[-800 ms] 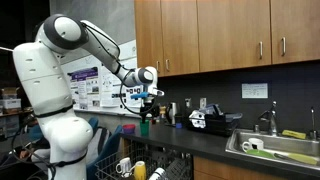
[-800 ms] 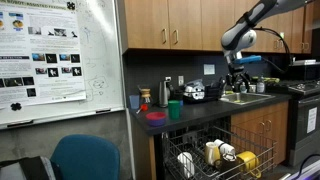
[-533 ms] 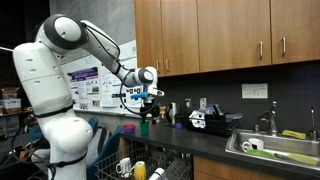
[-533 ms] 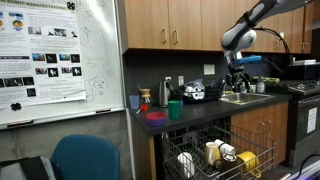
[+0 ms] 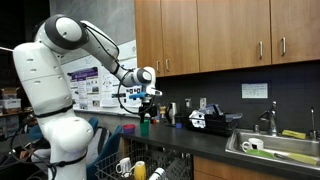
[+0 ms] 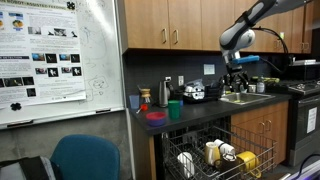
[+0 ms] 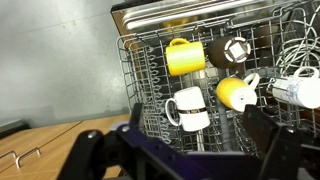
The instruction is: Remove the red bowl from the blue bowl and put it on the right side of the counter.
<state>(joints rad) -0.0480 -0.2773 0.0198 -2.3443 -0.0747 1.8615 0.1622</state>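
Both exterior views face the bench [image 5: 200, 141] [image 6: 205, 108] from well back, sharing the dish rack [image 6: 215, 155]; wrist view looks closely into it

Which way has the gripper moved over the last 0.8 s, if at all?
No. In both exterior views the gripper sits where it was, same offset from the green cup.

One red bowl [image 6: 155, 115], one blue bowl [image 6: 156, 121], one green cup [image 6: 175, 109] — two yellow mugs [image 7: 185, 56].
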